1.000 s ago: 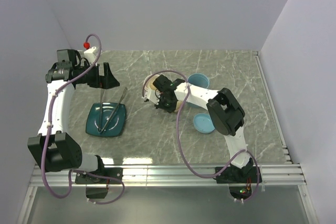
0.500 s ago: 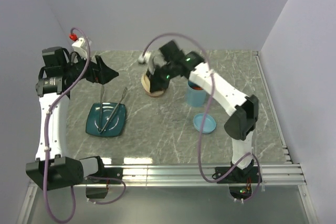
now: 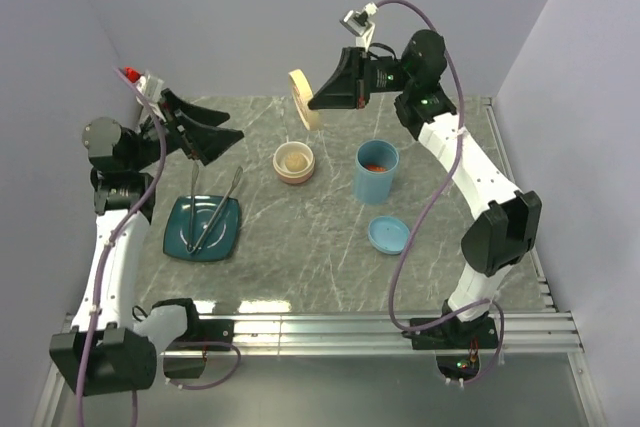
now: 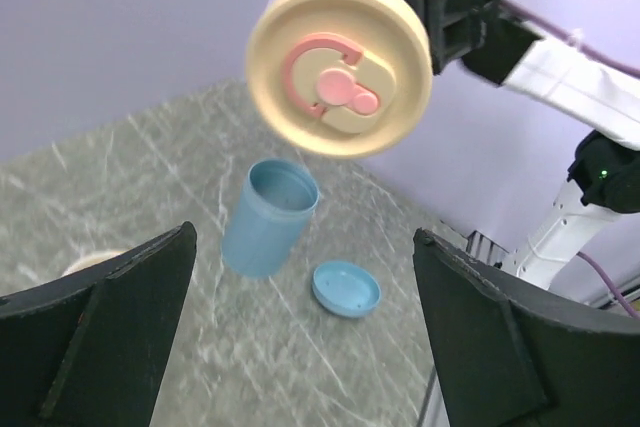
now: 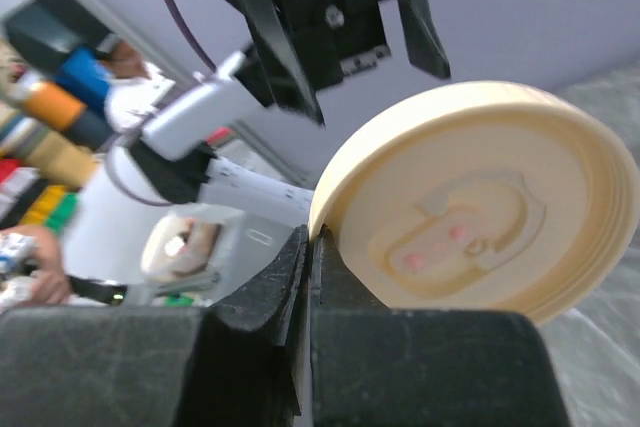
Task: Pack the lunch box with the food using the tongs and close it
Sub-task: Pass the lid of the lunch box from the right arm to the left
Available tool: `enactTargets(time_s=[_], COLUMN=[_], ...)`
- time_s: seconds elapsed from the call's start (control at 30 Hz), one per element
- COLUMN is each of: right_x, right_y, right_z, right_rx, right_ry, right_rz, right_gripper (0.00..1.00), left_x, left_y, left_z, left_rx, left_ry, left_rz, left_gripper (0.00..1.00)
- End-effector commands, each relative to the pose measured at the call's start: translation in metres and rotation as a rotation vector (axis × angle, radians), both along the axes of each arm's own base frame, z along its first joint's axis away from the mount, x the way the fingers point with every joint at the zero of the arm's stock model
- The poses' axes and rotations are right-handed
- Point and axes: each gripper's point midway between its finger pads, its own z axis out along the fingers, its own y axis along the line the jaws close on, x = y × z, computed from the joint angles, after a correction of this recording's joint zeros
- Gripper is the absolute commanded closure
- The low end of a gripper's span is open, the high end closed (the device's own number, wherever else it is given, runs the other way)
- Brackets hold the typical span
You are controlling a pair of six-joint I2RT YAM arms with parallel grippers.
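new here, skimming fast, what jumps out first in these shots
A round cream lid with a pink emblem hangs high above the table, pinched at its rim by the right arm's shut jaws. The left arm's jaws gape wide, facing it. The tongs lie on the teal plate at left.

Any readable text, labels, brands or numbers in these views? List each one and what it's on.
No readable text, number or brand in any view.
cream lid: only a pink raised shape, no letters.
colourful items at the left edge of the right wrist view: too blurred to read.
blue cup, blue lid, teal plate: plain, no markings seen.
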Motion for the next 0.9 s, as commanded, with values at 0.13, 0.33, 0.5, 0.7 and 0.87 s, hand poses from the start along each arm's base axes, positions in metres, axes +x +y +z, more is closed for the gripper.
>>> enactTargets(time_s=[0.13, 0.33, 0.5, 0.7, 0.87], right_x=[-0.051, -0.059, -0.086, -0.110, -0.115], right_y=[-0.014, -0.008, -0.004, 0.002, 0.007], right_z=[0.060, 0.049, 0.044, 0.044, 0.039], right_rx=[0.149, 0.147, 0.134, 0.133, 0.093], right_ry=[0.003, 0.033, -0.079, -0.258, -0.253], right_rz=[0.104, 0.131, 0.201, 0.250, 0.261], right_gripper=[1.00, 1.00, 1.00, 1.00, 1.00], left_x=[-0.009, -0.039, -0.076, -0.081, -0.078], left_y=[-0.032, -0.053, -0.074, -0.080, -0.078], left_z=[0.051, 0.056, 0.041, 0.039, 0.045], left_rx=[-0.070, -0.024, 0.155, 0.203, 0.214], left_ry=[-0.158, -0.366, -0.667, -0.739, -0.770], left_rz=[0.045, -0.117, -0.254, -0.251, -0.202], left_gripper=[0.07, 0.07, 0.05, 0.03, 0.03])
